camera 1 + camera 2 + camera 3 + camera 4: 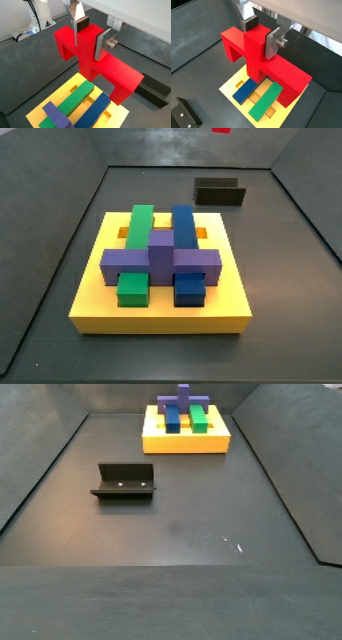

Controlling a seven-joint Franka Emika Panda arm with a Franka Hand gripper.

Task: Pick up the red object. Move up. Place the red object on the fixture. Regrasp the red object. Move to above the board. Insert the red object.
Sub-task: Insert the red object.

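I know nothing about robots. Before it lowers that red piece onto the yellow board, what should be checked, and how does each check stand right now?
1. Gripper shut on the red object: ok in both wrist views.
2. Red object above the board: ok.
3. Open slot in the board for it: open slots visible.
4. Purple block, green block, blue block seated: ok.
5. Fixture apart from the board: ok.
6. Height above the board: well clear.

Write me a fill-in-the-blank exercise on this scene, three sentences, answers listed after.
1. In both wrist views the end effector grips the ___ object.
2. That piece hangs above the ___ board, not yet inserted.
3. In both side views the fixture on the floor carries ___.

Answers: red; yellow; nothing
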